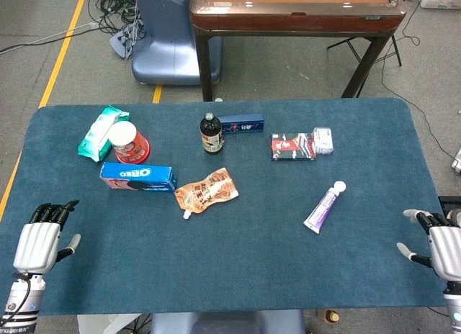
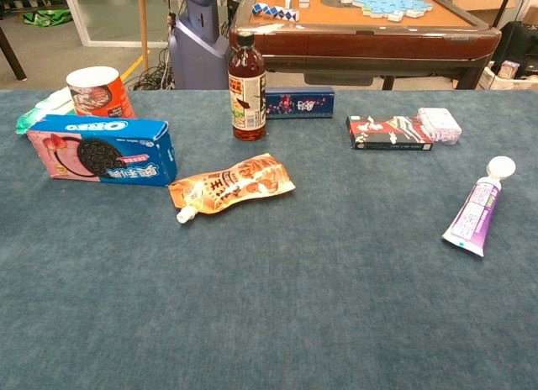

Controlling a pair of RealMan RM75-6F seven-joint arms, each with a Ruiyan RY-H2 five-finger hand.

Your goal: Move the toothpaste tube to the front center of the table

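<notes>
The worktop (image 1: 216,269) is covered in a napped blue-green cloth with rounded corners. The toothpaste tube (image 1: 323,207) is a soft purple-and-white tube with a round white cap and a flat crimped tail; it lies flat, well to the right of the dark bottle (image 1: 210,133) and nearer the robot, cap pointing away from the robot.

The bottle is the one upright thing with a neck: dark liquid inside, black cap, a pale label whose print is too small to read. Just right of it lies a slim dark-blue carton (image 1: 241,124). Further right lies a flat red-and-black box (image 1: 292,146), with a small clear blister pack (image 1: 323,140) touching its right end. In front of the bottle lies a limp orange foil spout pouch (image 1: 206,192), its white spout toward the robot. Left of the bottle stands a blue cardboard box (image 1: 137,177) printed "OREO", with a red-and-white paper tub (image 1: 129,142) behind it and a green-and-white soft packet (image 1: 101,132) beside the tub.

The left robot hand (image 1: 39,240), grey metal with black fingertips, hovers far left of the bottle at the near edge, fingers loosely extended, holding nothing. The right robot hand (image 1: 439,240) hovers at the opposite near edge, fingers apart, also empty.
</notes>
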